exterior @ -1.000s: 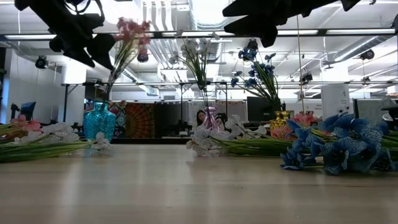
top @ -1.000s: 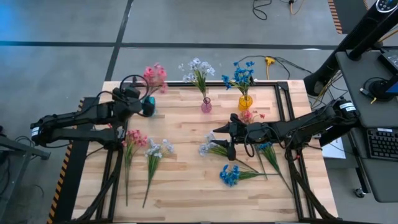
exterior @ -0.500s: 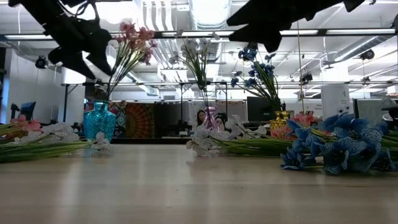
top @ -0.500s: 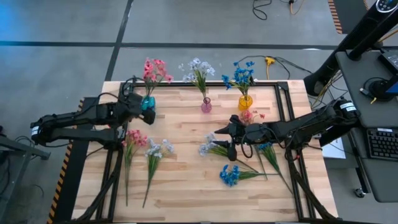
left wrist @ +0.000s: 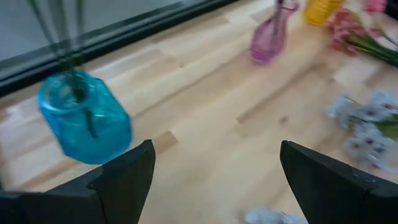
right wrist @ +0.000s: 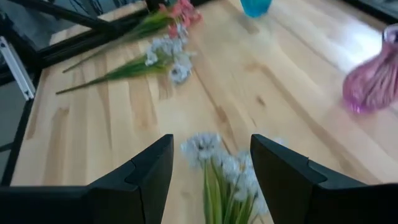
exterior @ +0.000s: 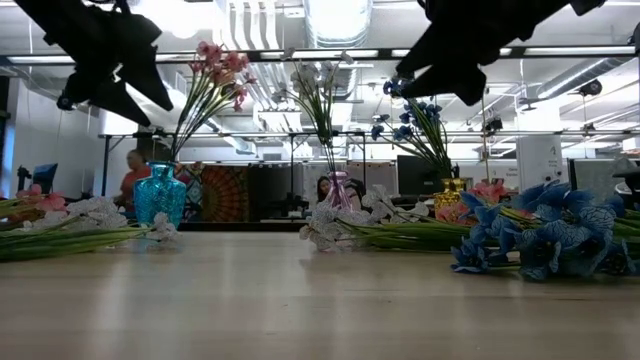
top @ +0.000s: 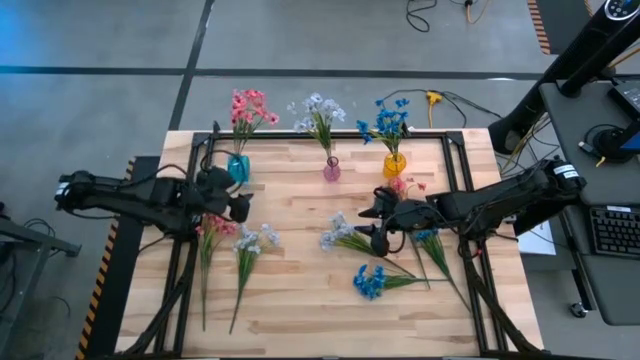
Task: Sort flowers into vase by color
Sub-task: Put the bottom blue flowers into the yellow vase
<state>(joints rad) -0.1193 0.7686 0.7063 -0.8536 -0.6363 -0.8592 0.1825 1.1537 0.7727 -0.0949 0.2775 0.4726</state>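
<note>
The whole wooden table [top: 300, 290] is seen from straight above in the high view; the low view is set at the tabletop's level and looks across it into the room behind. The left wrist view is held close above the boards, facing the teal vase [left wrist: 84, 118] and the pink vase [left wrist: 271, 38]; the right wrist view is aimed along the boards the opposite way. Both vases [top: 237, 166] [top: 331, 169] are shared with the high view.
</note>
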